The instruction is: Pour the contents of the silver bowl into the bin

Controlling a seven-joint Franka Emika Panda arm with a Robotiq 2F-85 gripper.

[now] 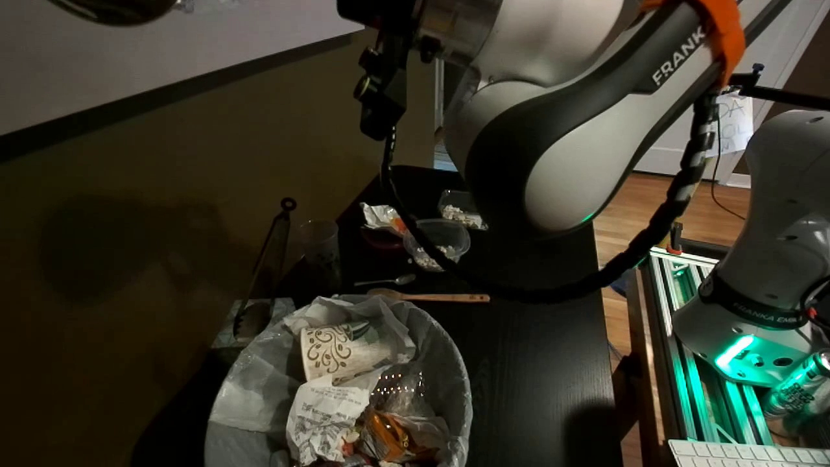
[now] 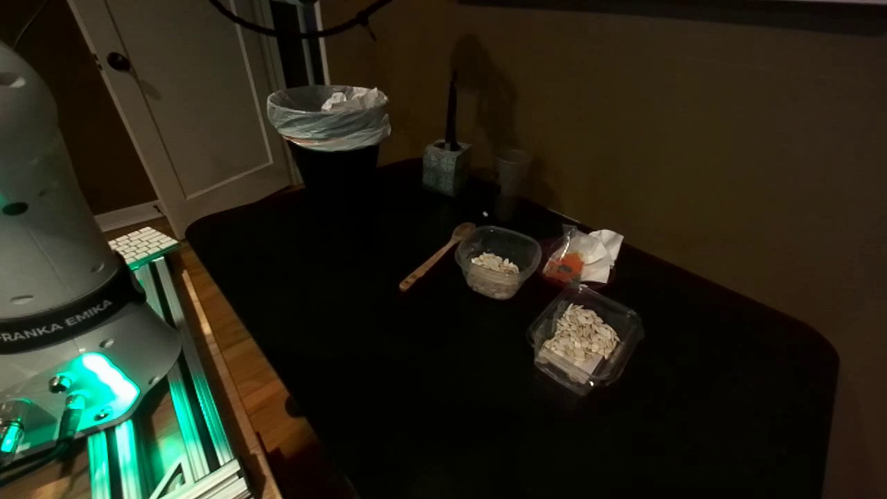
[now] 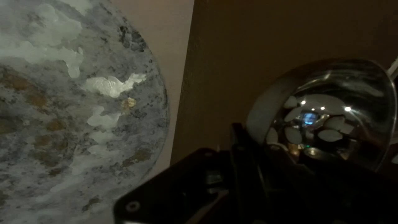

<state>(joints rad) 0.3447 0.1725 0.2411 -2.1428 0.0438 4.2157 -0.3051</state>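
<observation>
The silver bowl [image 3: 339, 84] is at the right of the wrist view, tipped on its side. My gripper [image 3: 251, 140] is shut on its rim. Several pale bits, the contents [image 3: 330, 135], lie against its inner wall. A dark shiny curve at the top left edge of an exterior view looks like the bowl's underside [image 1: 120, 10], cut off by the frame. The bin [image 1: 457, 363] is below, with a whitish bag, paper and orange wrappers. The bin also shows in an exterior view [image 2: 329, 132]. Whether the bowl is straight over it I cannot tell. The fingertips are outside both exterior views.
Clear containers [image 2: 497, 260] [image 2: 585, 339] with pale seeds stand on the black table beside a wooden spoon [image 2: 436, 258] and wrappers [image 2: 589, 253]. Tongs [image 1: 266, 259] stand in a tissue box [image 2: 447, 166] near a clear cup [image 2: 511, 170]. A wall with a painting [image 3: 108, 124] is close.
</observation>
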